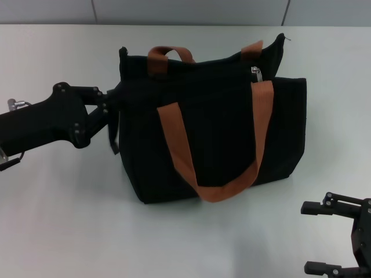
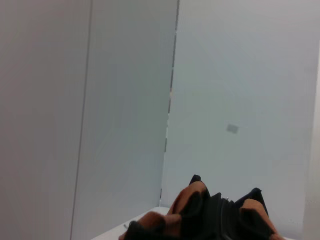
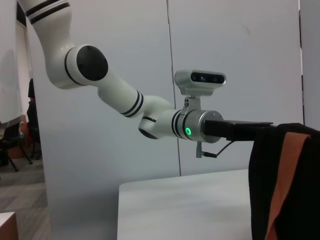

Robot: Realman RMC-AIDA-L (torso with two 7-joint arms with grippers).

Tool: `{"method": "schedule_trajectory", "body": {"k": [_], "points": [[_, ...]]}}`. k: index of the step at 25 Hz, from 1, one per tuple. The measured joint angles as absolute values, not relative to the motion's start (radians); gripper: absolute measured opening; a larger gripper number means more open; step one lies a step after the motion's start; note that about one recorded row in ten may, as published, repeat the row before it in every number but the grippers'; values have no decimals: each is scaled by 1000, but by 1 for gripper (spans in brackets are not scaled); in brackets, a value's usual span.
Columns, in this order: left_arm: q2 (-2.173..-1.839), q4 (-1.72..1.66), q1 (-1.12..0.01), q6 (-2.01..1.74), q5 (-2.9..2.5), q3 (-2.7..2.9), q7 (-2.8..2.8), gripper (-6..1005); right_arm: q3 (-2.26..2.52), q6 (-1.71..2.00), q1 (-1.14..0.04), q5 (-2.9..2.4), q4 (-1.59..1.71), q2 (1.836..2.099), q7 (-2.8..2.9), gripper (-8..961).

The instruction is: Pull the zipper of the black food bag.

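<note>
The black food bag (image 1: 214, 133) stands upright mid-table, with orange-brown strap handles (image 1: 185, 145). The silver zipper pull (image 1: 255, 72) sits near the right end of the bag's top edge, just above the front strap. My left gripper (image 1: 113, 101) is at the bag's upper left end, shut on the fabric there. The right wrist view shows it meeting the bag's top corner (image 3: 260, 125). The bag's top and straps show low in the left wrist view (image 2: 220, 220). My right gripper (image 1: 319, 237) is open and empty at the front right, well clear of the bag.
The white table (image 1: 64, 214) stretches around the bag, with grey wall panels (image 1: 185, 10) behind its far edge. A loose black strap (image 1: 113, 139) hangs from the bag's left end beside my left gripper.
</note>
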State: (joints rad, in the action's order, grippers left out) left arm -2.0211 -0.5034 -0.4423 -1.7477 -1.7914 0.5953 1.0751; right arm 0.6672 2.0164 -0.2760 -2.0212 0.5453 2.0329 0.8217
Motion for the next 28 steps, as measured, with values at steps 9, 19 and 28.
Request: {"method": "schedule_trajectory", "body": {"k": [9,19,28], "points": [[-1985,-572,-440,-1781,-1791,592,1220,191,667,1991,-279,-2018,545,2037,833,817],[-1986,-599,-449,-2004,-1781,611,1230,558,666,1936,-311,-2017,543,2061,835,817],[-2038,-594,-412,-2007,-1777,775,1088,814,666,1912,-331,-2019,518,2070,848,817]]}}
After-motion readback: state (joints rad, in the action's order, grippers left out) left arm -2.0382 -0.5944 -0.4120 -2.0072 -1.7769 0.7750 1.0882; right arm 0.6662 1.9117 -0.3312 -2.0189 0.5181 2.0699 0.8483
